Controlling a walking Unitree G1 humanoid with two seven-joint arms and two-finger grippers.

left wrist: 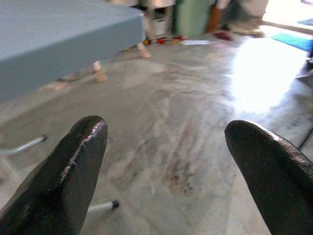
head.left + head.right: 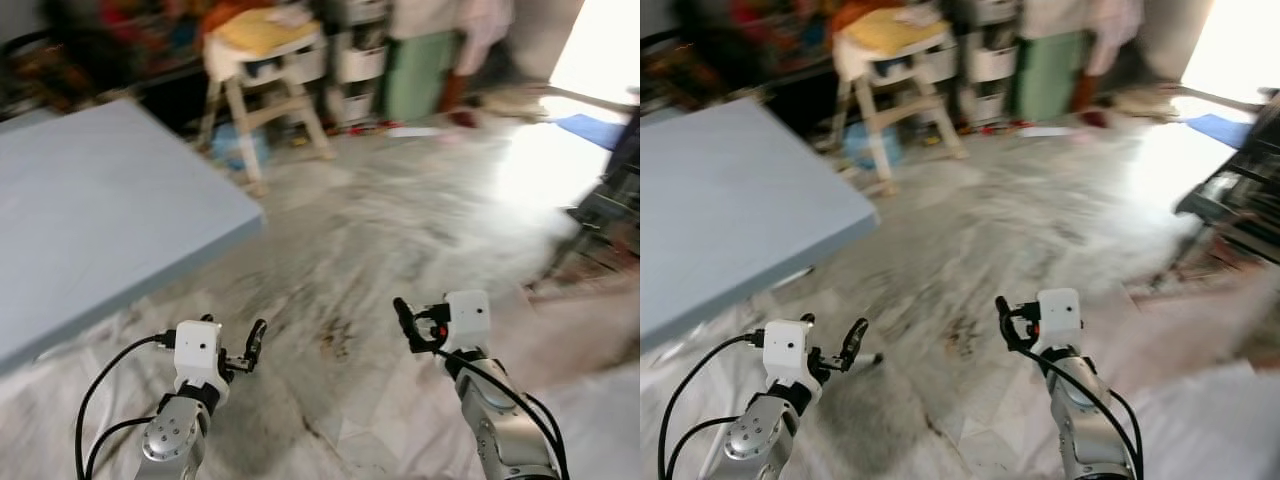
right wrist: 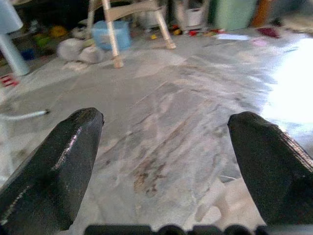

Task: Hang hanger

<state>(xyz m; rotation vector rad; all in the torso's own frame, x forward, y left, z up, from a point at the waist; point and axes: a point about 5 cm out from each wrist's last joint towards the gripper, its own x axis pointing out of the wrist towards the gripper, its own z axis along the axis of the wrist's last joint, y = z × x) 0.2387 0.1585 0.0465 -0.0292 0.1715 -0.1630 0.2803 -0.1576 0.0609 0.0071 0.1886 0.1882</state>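
My left gripper [image 2: 240, 348] is held low over the marble floor [image 2: 400, 220], open with nothing between its fingers [image 1: 73, 166]. My right gripper [image 2: 420, 325] hovers at the same height to the right, also open and empty, its two black fingers [image 3: 264, 161] spread wide in the right wrist view. The head views are blurred by motion.
A large blue-grey table top [image 2: 90, 210] fills the left side, its corner close to my left arm. A white wooden high chair [image 2: 265, 80] and storage drawers [image 2: 360, 50] stand at the back. A dark rack [image 2: 610, 200] is on the right, beyond it a blue mat [image 2: 590, 128] in bright light.
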